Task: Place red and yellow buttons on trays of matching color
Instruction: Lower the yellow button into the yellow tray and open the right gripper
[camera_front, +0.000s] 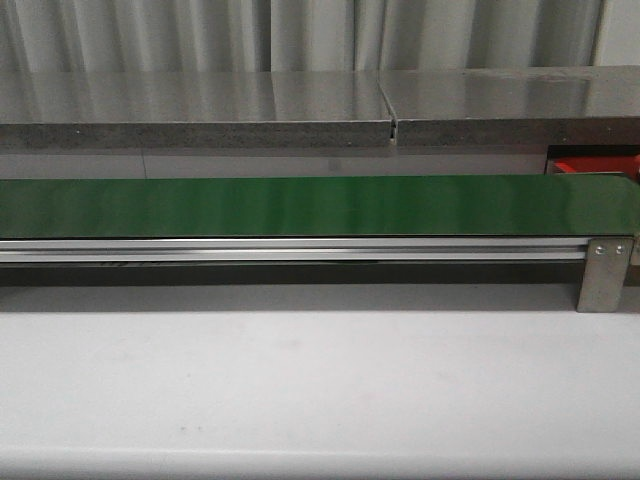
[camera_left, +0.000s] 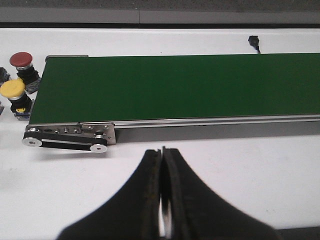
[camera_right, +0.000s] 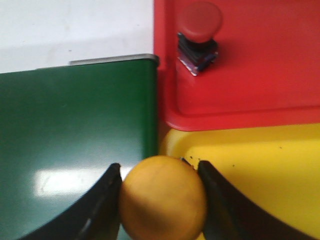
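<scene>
- Two trays are seen in the right wrist view, side by side and touching: a red tray (camera_right: 260, 75) and a yellow tray (camera_right: 270, 170); both lie just beside the end of a green conveyor belt (camera_right: 75, 150).
- One red button (camera_right: 200, 30) is shown standing inside the red tray, near its corner by the belt; its domed red cap sits on a dark base; nothing else is seen in that tray.
- The yellow tray's visible floor is bare apart from a few dark specks; whether anything lies in its hidden part cannot be told.
- A yellow button (camera_right: 162, 197) is gripped by the right gripper (camera_right: 161, 200); its two dark fingers are pressed against either side of the round yellow cap; the button is held over the edge where the belt meets the yellow tray's rim.
- The left gripper (camera_left: 161, 190) is seen in the left wrist view with its fingers brought together, tips touching, nothing between them; it is poised above a white table (camera_left: 250, 170), near the belt's other end.
- Beyond that end of the belt, two more buttons are standing on the table: a second red button (camera_left: 21, 62) and, just beside it, a second yellow button (camera_left: 13, 92).
- From the front view, the long green belt on its metal rail, the white table and a sliver of red at the far right are shown; neither gripper appears there.
</scene>
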